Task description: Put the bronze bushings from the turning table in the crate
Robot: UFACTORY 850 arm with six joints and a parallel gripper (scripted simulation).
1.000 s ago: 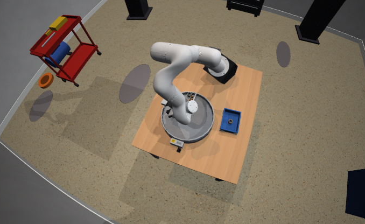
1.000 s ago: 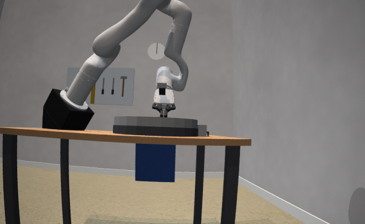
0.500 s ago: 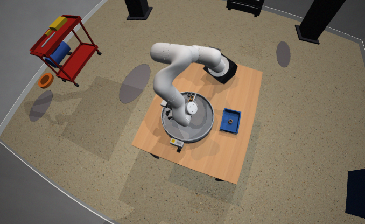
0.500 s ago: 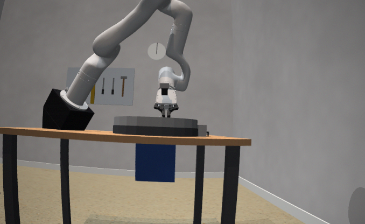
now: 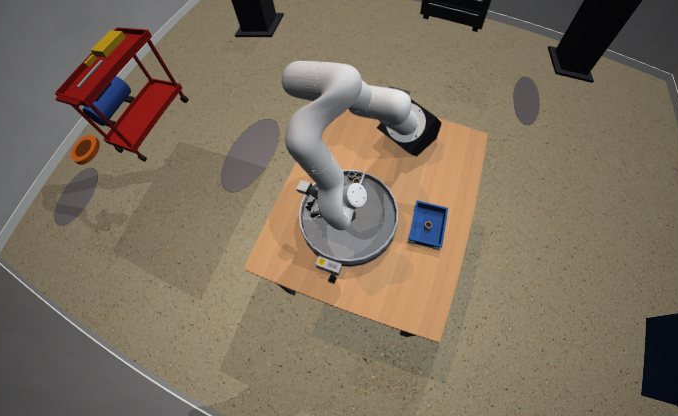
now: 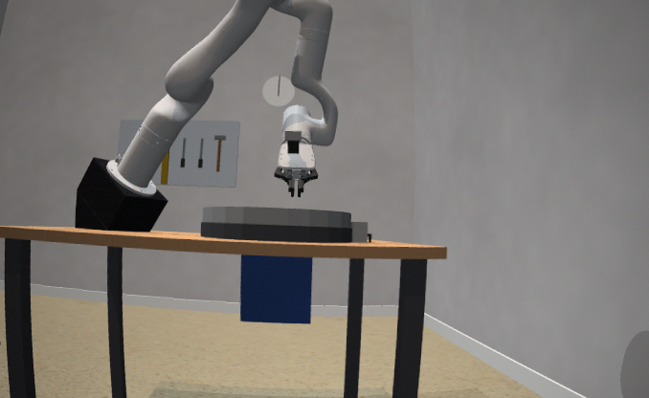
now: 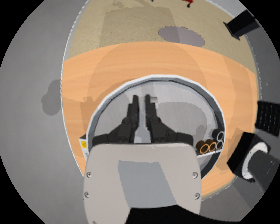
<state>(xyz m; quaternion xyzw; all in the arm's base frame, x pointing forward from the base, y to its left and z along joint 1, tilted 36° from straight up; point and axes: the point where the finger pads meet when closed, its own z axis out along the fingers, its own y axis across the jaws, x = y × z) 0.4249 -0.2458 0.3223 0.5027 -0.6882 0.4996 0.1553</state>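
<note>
1. The wooden table (image 5: 450, 170) (image 6: 120, 236) (image 7: 156, 60) is filling the middle of the top view, carrying the whole setup.
2. The white arm (image 5: 305, 129) (image 6: 209, 59) is bending down from its base at the table's upper right in that view.
3. The turning table (image 5: 362, 242) (image 6: 268, 217) (image 7: 181, 105) is sitting around the table's middle, left of the crate in the top view.
4. The blue crate (image 5: 429, 212) is resting near the table's right edge in the top view.
5. The gripper (image 5: 313, 209) (image 6: 295, 193) (image 7: 141, 101) is hovering above the turning table, clear of it in the exterior view. Its fingers are standing just a bit apart, basically a narrow gap, and they're holding nothing.
6. Bronze bushings (image 5: 356, 180) (image 7: 204, 149), two visible rims in the wrist shot, are sitting by the turning table's rim, to the lower right of the fingers and well apart from them. In the top view they're up and right of the gripper.
7. Steel bushings (image 5: 352, 174) (image 7: 220, 135) are sitting right near those, closer to the rim.
8. One bronze-looking bushing (image 5: 429, 223) is already lying inside the crate, well off to the gripper's right in the top view.
</note>
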